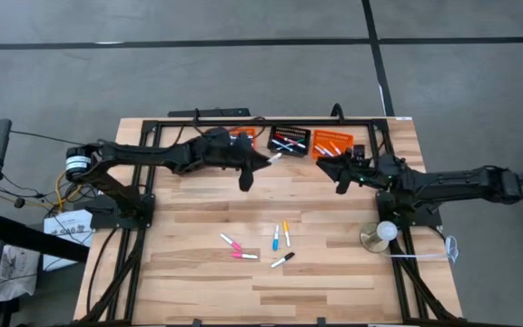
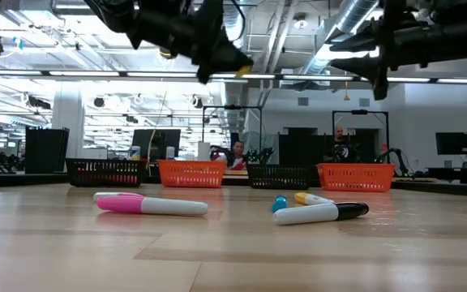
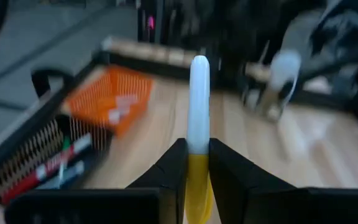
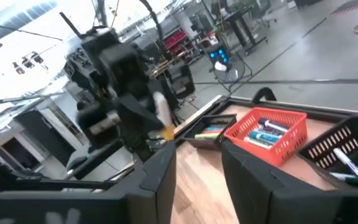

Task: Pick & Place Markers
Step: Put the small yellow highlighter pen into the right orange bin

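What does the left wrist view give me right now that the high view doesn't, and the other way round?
Only the left wrist view shows the left tool clamped on the yellow-capped white marker, cap between the fingers. Only the high view shows five loose markers lying on the wooden table, and the right tool raised near the orange slatted basket. Both show that basket and the black slatted basket holding markers.

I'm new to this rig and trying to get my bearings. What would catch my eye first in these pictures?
First, the left pincer, raised near the table's back edge and shut on a yellow-capped white marker that sticks out in front of it. Next, the loose markers scattered on the wood in the table's middle. Behind them, a black basket and an orange basket already hold markers, with the right pincer, empty, beside the orange one.
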Robot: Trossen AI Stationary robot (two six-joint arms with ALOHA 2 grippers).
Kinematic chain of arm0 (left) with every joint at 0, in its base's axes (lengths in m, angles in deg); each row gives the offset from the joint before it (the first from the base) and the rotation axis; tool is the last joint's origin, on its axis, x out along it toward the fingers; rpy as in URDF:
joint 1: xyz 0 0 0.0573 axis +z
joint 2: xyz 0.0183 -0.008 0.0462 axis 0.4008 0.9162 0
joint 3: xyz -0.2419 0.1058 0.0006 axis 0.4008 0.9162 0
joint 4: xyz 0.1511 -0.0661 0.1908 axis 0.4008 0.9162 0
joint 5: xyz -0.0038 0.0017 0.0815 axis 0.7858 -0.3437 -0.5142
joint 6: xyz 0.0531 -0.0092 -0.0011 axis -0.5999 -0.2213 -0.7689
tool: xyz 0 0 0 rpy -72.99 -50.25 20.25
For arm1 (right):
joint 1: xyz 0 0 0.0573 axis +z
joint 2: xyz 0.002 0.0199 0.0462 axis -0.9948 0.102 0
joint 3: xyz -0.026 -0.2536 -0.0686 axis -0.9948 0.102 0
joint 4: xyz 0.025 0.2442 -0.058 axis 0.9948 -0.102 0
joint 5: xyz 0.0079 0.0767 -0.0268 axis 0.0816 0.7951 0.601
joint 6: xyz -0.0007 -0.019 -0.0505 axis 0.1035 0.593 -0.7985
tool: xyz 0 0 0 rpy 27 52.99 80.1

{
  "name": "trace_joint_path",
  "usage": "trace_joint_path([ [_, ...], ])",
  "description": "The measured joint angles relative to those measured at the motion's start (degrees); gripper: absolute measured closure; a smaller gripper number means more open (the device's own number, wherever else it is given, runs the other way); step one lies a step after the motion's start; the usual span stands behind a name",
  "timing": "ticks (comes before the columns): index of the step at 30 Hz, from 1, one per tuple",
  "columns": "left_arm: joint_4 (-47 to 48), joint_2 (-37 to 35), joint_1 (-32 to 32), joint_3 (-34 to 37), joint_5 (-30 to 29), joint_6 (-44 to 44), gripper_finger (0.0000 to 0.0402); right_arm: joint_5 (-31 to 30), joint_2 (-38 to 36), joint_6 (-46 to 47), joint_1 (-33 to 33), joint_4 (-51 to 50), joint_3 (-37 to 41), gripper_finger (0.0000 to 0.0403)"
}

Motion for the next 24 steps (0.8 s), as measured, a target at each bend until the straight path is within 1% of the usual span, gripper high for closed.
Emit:
trace_joint_path([
  [3,-4.78,-0.23,-0.09,-0.08,0.15,2.07,0.0344,-0.03,4.24,-0.06,-0.35,4.69,0.0,0.0262],
  [6,-7.85,-0.19,-0.09,-0.07,0.72,4.13,0.0345,-0.07,9.15,-0.14,-0.35,9.68,-0.67,0.0228],
  [9,-10.01,-0.18,-0.08,-0.08,0.7,4.63,0.0345,-0.07,14.26,-2.82,-0.35,12.41,-3.74,0.0195],
  [12,-11.18,-0.17,-0.17,-0.91,0.7,5.7,0.0345,-0.09,19.68,-6.44,-0.35,12.4,-8.2,0.0174],
  [16,-11.09,-0.18,-0.17,-1.31,0.72,5.68,0.0345,-1.3,24.77,-11.96,-0.91,12.36,-13.44,0.0166],
  [19,-11.11,-0.28,-0.11,-1.35,0.72,5.67,0.0345,-0.96,26.5,-12.81,-1.72,12.36,-15.91,0.0166],
  [24,-11.11,-0.3,-0.11,-1.36,0.74,5.65,0.0345,4.07,27.35,-13.68,-2.29,11.92,-18.26,0.0165],
])
